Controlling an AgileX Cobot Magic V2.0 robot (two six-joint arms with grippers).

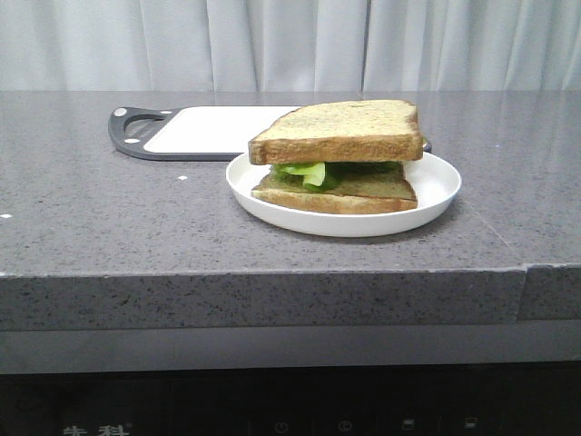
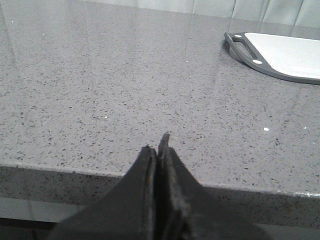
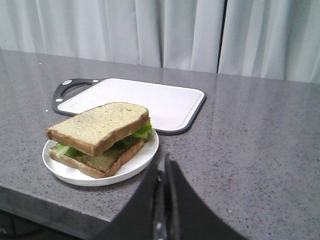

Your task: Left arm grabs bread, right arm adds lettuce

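Leftmost, we see our left gripper (image 2: pixel 159 150) closed on nothing above the bare table (image 1: pixel 82 227), the cutting board (image 1: pixel 213 130) lying beyond it. Centrally, the bread (image 1: pixel 340 130) lies as the top slice on the lettuce (image 1: pixel 309 172), which rests on the thinner slice (image 1: pixel 349 193) in the white plate (image 1: pixel 436 195); our right gripper (image 3: pixel 164 167) is likewise closed and empty, just short of the plate. We judge the sandwich assembled, so the step is done well by keeping both arms clear and not nudging the stack.
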